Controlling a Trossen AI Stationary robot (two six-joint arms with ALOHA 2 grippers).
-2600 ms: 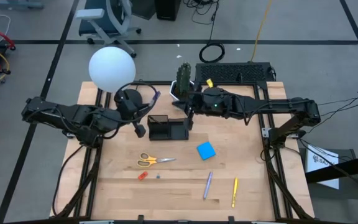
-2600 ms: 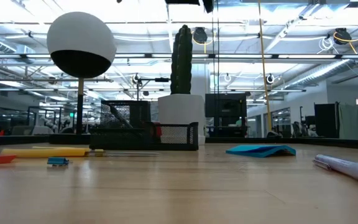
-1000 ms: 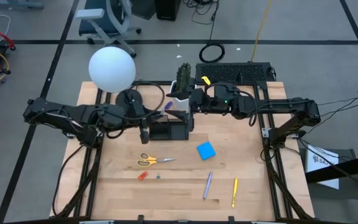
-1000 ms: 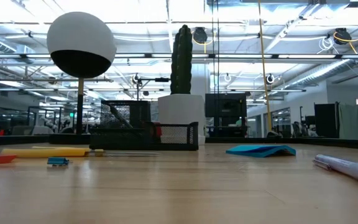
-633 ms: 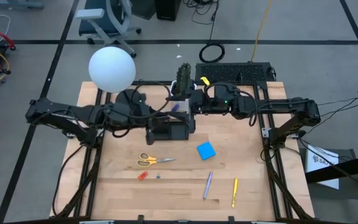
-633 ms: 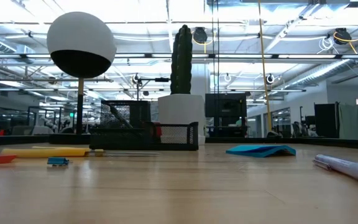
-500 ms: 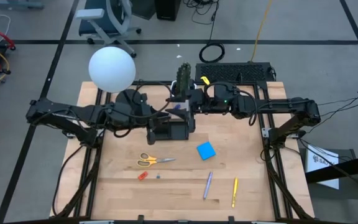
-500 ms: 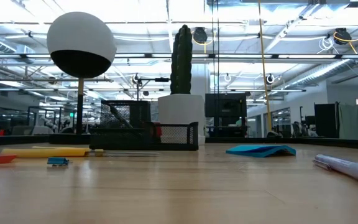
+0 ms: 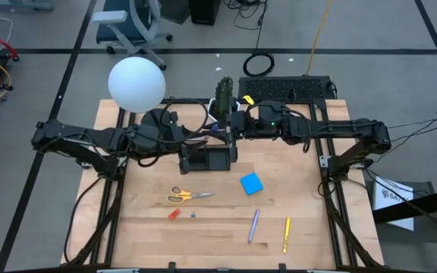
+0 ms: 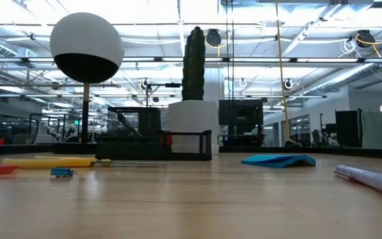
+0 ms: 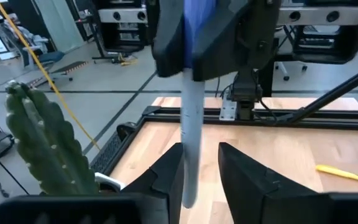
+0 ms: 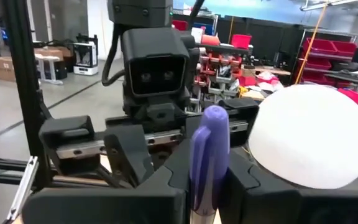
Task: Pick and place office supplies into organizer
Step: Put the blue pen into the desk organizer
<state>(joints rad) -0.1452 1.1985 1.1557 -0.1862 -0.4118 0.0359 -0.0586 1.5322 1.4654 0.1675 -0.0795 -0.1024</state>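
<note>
A pen with a purple-blue cap and pale barrel (image 9: 217, 130) hangs in the air between my two grippers, just beyond the black organizer (image 9: 207, 157) and near the cactus pot. My right gripper (image 12: 207, 177) is shut on its cap end. My left gripper (image 11: 201, 183) is open; the barrel's lower end (image 11: 189, 186) stands between its fingers, with a gap on one side. On the table lie the yellow-handled scissors (image 9: 187, 196), blue sticky pad (image 9: 252, 183), a purple pen (image 9: 253, 225), a yellow pen (image 9: 286, 233) and a red-orange piece (image 9: 174, 214). My right gripper holds the pen by its purple cap end (image 12: 209, 134), pinched between the two fingers, coming level from the table's right side. The pen is lifted clear of the table, and its pale barrel (image 11: 191, 124) reaches toward my left gripper.
The white globe lamp (image 9: 136, 83) and its round base stand at the far left. The cactus (image 9: 223, 95) in its white pot is close behind the grippers. A black mesh panel lies beyond the far edge. The organizer (image 10: 158, 143) sits mid-table.
My left gripper has carried the pen toward the table's right, over the organizer's far side, up to my right gripper. The pen's cap end now sits between the right gripper's fingers. The things on the table have stayed where they were.
</note>
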